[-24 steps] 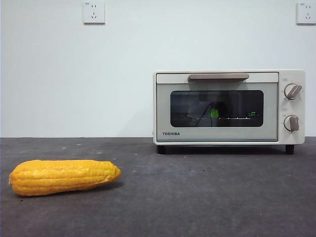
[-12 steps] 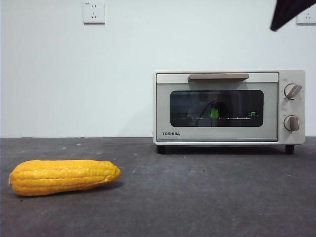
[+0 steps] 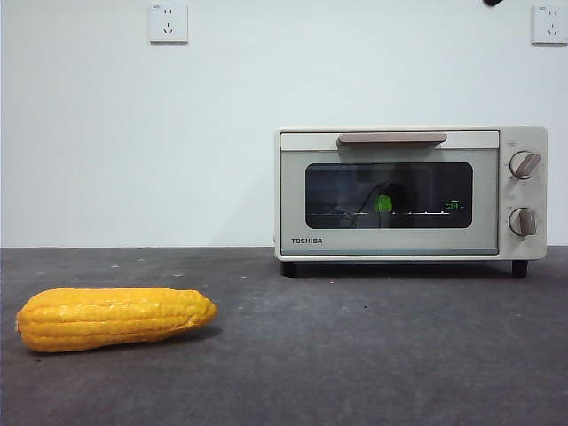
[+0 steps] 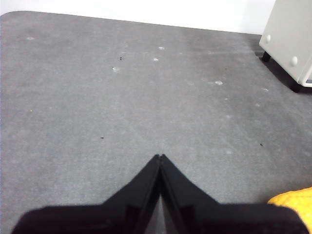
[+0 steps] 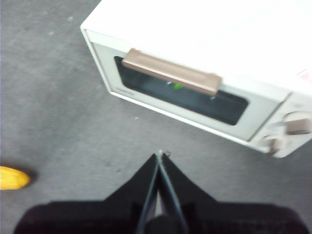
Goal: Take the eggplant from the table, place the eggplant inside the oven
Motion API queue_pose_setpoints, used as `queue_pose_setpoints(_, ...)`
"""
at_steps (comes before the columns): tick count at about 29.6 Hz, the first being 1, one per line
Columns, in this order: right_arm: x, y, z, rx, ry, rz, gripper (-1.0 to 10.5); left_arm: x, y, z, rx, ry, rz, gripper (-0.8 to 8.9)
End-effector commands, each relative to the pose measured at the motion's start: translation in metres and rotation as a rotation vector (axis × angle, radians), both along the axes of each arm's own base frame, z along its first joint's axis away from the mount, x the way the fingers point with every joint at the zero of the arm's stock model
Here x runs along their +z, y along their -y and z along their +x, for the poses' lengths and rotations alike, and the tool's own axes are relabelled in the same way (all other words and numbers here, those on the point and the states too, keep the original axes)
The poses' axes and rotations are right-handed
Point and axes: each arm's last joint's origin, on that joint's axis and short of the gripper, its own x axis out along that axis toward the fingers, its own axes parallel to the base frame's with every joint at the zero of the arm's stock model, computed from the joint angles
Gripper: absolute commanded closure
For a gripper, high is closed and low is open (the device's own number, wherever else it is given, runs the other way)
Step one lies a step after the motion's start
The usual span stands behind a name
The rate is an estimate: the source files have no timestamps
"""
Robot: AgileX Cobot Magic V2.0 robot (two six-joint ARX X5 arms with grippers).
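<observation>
The cream-white oven (image 3: pixel 413 191) stands on the table (image 3: pixel 355 355) at the back right with its door closed. Behind the dark glass shows the bright green cap of the eggplant (image 3: pixel 384 203); its dark body is hard to make out. In the right wrist view my right gripper (image 5: pixel 160 155) hangs shut and empty in front of the oven (image 5: pixel 195 73), short of the beige handle (image 5: pixel 170 71). Through the glass there too I see a speck of the eggplant's green cap (image 5: pixel 178 86). My left gripper (image 4: pixel 160 157) is shut over bare table with nothing in it.
A yellow-orange corn cob (image 3: pixel 115 318) lies on the table at the front left; its end shows in both wrist views (image 4: pixel 295 204) (image 5: pixel 12 177). A black arm tip (image 3: pixel 491 3) peeks in at the top right of the front view.
A black arm tip came into the top right corner of the front view half a second ago and has since pulled up almost out of sight. The oven and corn have not moved.
</observation>
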Motion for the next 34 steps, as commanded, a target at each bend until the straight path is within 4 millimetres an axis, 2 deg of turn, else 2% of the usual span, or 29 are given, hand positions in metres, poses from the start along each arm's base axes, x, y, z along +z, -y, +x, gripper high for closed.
queue_pose_setpoints(1, 0.009, 0.003, -0.011, 0.049, 0.081, -0.065, 9.5, -0.002, 0.0, 0.001, 0.001, 0.001, -0.006, 8.16)
queue_pose_setpoints(5, 0.022, 0.009, -0.03, 0.052, 0.156, -0.07, 9.5, -0.002, 0.0, 0.001, 0.001, 0.001, -0.006, 8.16)
queue_pose_setpoints(13, 0.045, 0.035, -0.077, -0.067, 0.298, -0.049, 9.5, -0.002, 0.0, 0.001, 0.001, 0.001, -0.006, 8.16)
queue_pose_setpoints(22, 0.06, 0.05, -0.129, -0.172, 0.432, -0.03, 9.5, -0.002, 0.0, 0.001, 0.001, 0.001, -0.006, 8.16)
queue_pose_setpoints(27, 0.05, 0.051, -0.15, -0.177, 0.466, -0.028, 9.5, -0.002, 0.0, 0.001, 0.001, 0.001, -0.006, 8.16)
queue_pose_setpoints(34, 0.005, 0.051, -0.16, -0.178, 0.492, -0.025, 9.5, -0.002, 0.0, 0.001, 0.001, 0.001, -0.006, 8.16)
